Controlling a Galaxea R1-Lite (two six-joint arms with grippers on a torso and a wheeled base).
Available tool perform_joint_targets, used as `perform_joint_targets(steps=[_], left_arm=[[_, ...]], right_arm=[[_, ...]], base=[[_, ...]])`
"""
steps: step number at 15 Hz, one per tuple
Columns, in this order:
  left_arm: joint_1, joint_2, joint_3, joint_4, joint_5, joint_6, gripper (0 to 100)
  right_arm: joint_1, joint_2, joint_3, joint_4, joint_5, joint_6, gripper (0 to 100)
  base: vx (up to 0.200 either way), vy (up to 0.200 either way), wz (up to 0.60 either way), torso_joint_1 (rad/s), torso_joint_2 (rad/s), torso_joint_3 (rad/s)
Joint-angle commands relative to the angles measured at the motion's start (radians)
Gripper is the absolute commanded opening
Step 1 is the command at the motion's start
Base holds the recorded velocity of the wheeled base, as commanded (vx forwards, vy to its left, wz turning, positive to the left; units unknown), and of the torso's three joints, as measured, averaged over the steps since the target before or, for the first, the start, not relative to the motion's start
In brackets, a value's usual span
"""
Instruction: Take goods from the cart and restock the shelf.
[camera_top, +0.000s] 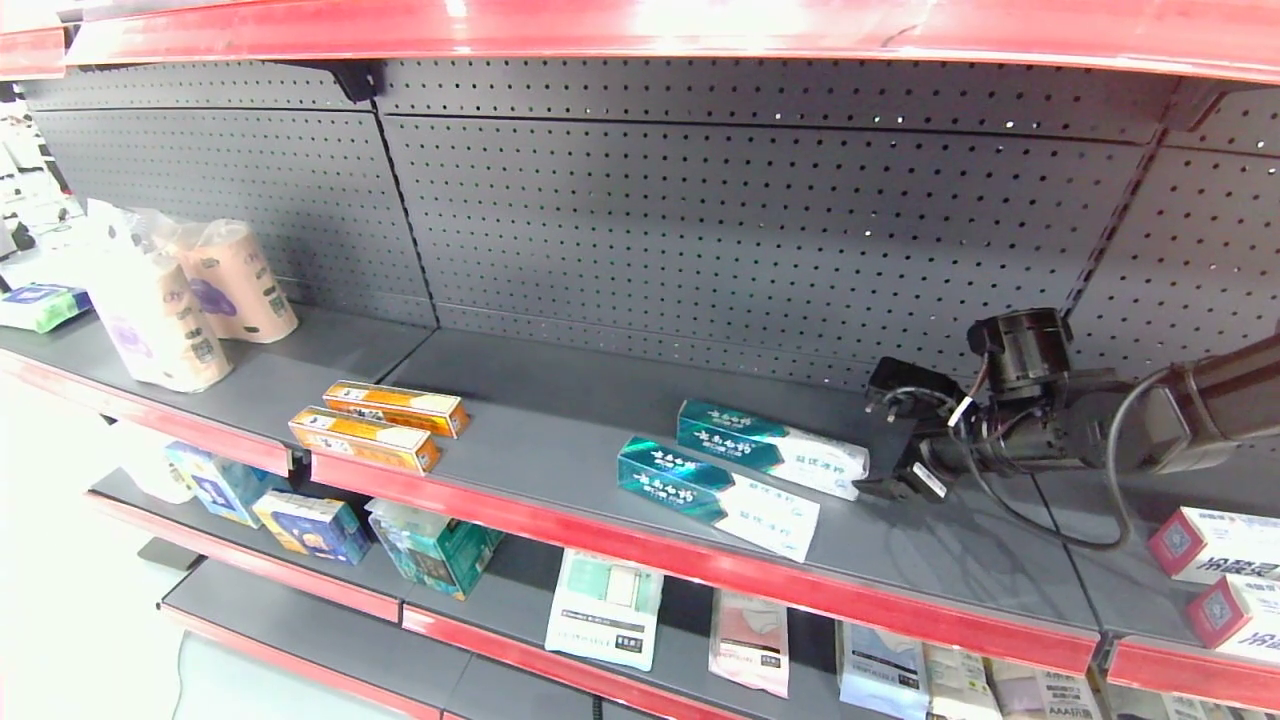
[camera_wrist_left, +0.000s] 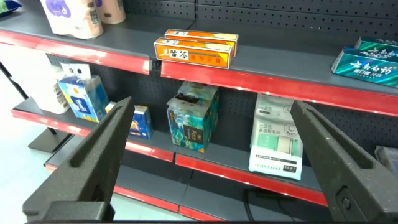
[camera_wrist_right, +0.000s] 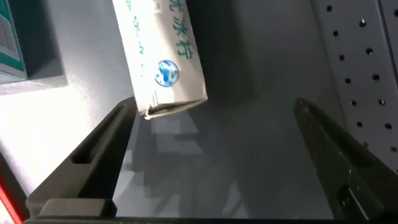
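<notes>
The scene was brightly lit from above; glare was seen on the red upper shelf edge (camera_top: 660, 20), and straight lines were bowed.

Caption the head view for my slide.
Right gripper open beside the rear green toothpaste box on the grey shelf.

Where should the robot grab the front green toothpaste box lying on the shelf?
Likely from above, pinching its two long sides. The front green toothpaste box lies flat, broad face up, long and slim. The gap to the rear box looks tight, so its green end, which juts past that box, seems the easier spot.
</notes>
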Motion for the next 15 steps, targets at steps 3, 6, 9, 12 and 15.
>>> perform_joint_targets(steps=[3, 6, 9, 12, 15], left_arm=[[0.000, 0.000, 0.000, 0.000, 0.001, 0.001, 100], [0.000, 0.000, 0.000, 0.000, 0.001, 0.000, 100], [0.000, 0.000, 0.000, 0.000, 0.000, 0.000, 100], [0.000, 0.000, 0.000, 0.000, 0.000, 0.001, 100], [0.000, 0.000, 0.000, 0.000, 0.000, 0.001, 100]], right_arm=[[-0.001, 0.002, -0.004, 0.000, -0.007, 0.009, 100], [-0.001, 0.010, -0.012, 0.000, -0.021, 0.013, 100], [-0.001, 0.019, -0.021, 0.000, -0.029, 0.019, 100], [-0.003, 0.021, -0.021, 0.000, -0.050, 0.022, 100], [-0.019, 0.012, -0.010, 0.000, -0.078, 0.025, 100]], base=[[0.000, 0.000, 0.00, 0.000, 0.00, 0.000], [0.000, 0.000, 0.00, 0.000, 0.00, 0.000], [0.000, 0.000, 0.00, 0.000, 0.00, 0.000], [0.000, 0.000, 0.00, 0.000, 0.00, 0.000], [0.000, 0.000, 0.00, 0.000, 0.00, 0.000]])
